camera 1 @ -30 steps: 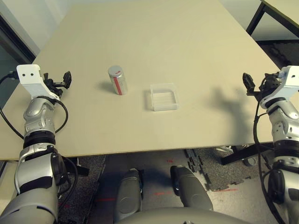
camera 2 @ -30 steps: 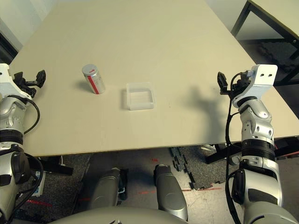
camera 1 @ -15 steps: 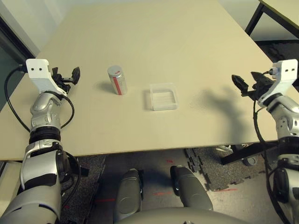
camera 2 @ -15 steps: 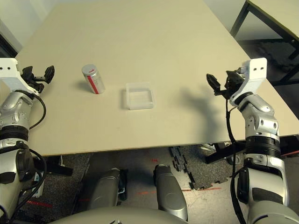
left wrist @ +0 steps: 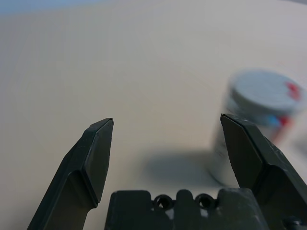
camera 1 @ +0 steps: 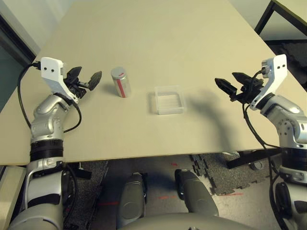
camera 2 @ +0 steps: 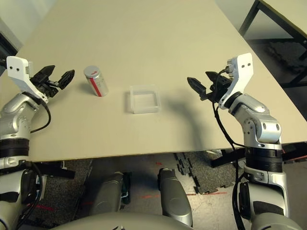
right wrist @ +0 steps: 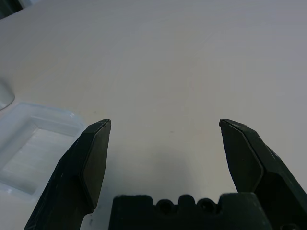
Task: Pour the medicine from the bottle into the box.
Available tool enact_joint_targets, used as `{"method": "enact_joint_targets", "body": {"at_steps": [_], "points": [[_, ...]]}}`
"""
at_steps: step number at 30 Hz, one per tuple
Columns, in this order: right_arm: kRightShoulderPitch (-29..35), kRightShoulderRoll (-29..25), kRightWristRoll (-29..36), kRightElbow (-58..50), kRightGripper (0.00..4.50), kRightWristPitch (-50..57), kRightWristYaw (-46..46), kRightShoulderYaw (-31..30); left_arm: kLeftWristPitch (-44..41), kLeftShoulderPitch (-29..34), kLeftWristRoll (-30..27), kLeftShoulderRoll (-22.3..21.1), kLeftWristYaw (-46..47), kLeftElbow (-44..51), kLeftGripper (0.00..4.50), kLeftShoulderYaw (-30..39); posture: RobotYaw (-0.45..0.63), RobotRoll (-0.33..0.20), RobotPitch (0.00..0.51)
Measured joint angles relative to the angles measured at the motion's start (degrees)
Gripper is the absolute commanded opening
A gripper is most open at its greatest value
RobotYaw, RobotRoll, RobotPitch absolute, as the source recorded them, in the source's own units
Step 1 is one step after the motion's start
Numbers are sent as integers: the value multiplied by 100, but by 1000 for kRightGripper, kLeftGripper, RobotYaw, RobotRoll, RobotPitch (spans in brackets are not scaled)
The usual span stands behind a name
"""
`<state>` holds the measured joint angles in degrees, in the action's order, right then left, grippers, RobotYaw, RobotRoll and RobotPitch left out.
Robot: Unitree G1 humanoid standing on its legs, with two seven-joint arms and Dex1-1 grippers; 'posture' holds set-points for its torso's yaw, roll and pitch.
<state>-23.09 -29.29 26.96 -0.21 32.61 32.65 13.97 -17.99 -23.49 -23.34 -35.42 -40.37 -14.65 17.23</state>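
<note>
The silvery bottle (camera 1: 121, 82) with a red and white stripe stands upright and capped on the tan table (camera 1: 158, 38). The clear shallow box (camera 1: 168, 100) lies just to its right. My left gripper (camera 1: 88, 76) hovers open a short way left of the bottle, pointing at it; in the left wrist view the bottle (left wrist: 261, 129) sits beside one finger, not between the two. My right gripper (camera 1: 229, 80) is open to the right of the box, well apart from it, with the box (right wrist: 33, 143) off to one side in the right wrist view. The medicine is out of view.
A second table with black legs (camera 1: 266, 17) stands at the far right, past the table's right edge. Dark floor mats (camera 1: 206, 167) lie below the front edge. Wide bare tabletop stretches behind the bottle and box.
Both arms have swung inward over the table: the left gripper toward the bottle, the right gripper toward the box. The bottle and box have not moved.
</note>
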Motion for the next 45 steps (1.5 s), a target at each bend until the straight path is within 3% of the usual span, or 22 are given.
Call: {"method": "enact_joint_targets", "body": {"at_steps": [8,13,30,42,45], "points": [[-33,238,79,-360,4500,189,-100,-140,-714,469,-249,-108,-403,753,4490,-136,-87,0,166],[-57,295,111,-437,4500,299,-192,-206,-529,350,-155,187,-375,656,4490,-418,-104,0,160],[-137,303,114,-628,4500,432,-433,-211,899,-723,621,842,-276,-1466,4490,-895,-151,0,150],[-191,323,113,-631,4500,432,-501,-212,1608,-1365,939,1179,-257,-2316,4490,-1060,-163,0,144],[-215,323,112,-631,4500,432,-502,-212,1727,-1405,995,1188,-232,-2463,3882,-1058,-163,0,143]]}}
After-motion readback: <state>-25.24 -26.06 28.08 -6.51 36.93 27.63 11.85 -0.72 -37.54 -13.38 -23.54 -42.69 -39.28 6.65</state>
